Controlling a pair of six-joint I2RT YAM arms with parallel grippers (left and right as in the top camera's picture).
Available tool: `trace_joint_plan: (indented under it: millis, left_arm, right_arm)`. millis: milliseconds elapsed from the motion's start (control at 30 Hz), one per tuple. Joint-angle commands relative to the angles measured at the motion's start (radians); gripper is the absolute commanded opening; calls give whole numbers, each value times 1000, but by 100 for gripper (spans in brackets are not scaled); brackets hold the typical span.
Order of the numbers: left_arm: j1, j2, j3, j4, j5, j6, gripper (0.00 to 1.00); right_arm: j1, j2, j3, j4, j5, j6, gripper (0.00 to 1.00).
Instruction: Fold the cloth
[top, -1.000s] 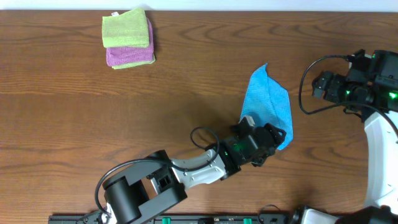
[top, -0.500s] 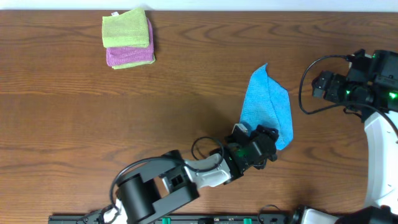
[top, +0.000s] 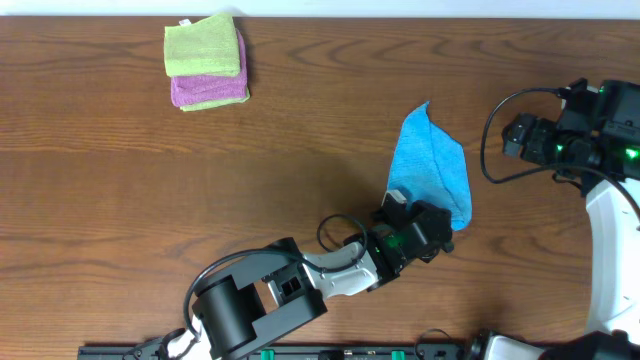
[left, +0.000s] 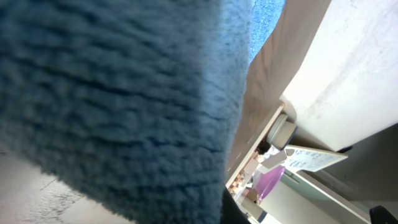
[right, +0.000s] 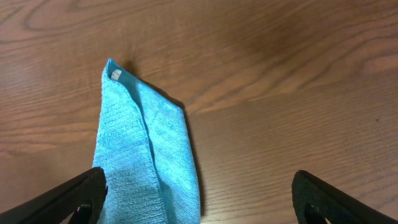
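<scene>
The cloth (top: 433, 165) is a sky-blue towel lying in a long narrow shape right of the table's centre. Its pointed far end carries a small white tag. My left gripper (top: 428, 226) sits on the cloth's near end and is shut on it. In the left wrist view the cloth (left: 112, 93) fills most of the picture, pressed close to the camera. My right gripper (top: 512, 138) hovers to the right of the cloth, apart from it. In the right wrist view it is wide open (right: 200, 202), with the cloth (right: 146, 162) below its left finger (right: 68, 199).
A stack of lime-green and purple cloths (top: 206, 62) lies at the far left of the table. The table's far edge (top: 400, 16) runs along the top. A black cable (top: 492, 140) loops out from the right arm.
My left gripper has gone from open to shut on the cloth's near end, and that corner is now bunched under it. The right arm has stayed put.
</scene>
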Motion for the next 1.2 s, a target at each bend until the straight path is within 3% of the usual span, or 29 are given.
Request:
trace_joint_plan:
  millis: [0, 367, 433, 467, 567, 700, 967, 1167]
  left_arm:
    - [8, 6, 18, -21, -19, -41, 7]
    - [11, 5, 18, -10, 18, -41, 9]
    - [17, 5, 18, -7, 63, -41, 29]
    - [21, 5, 18, -8, 86, -41, 32]
    - [35, 5, 18, -8, 128, -41, 14]
    - [42, 5, 18, -9, 132, -41, 14]
    - [42, 5, 18, -6, 151, -41, 24]
    - [42, 5, 18, -5, 183, -41, 22]
  right_arm:
    - [-1, -11, 6, 1, -8, -7, 94]
    - [-1, -11, 6, 0, -8, -7, 93]
    - [-1, -11, 6, 0, -8, -7, 93]
    - [-1, -11, 6, 0, -8, -7, 93]
    - [-1, -11, 6, 0, -8, -7, 92]
    - [-1, -11, 6, -1, -8, -7, 92]
    - [-1, -11, 6, -2, -8, -7, 91]
    - [-1, -11, 6, -2, -8, -7, 91]
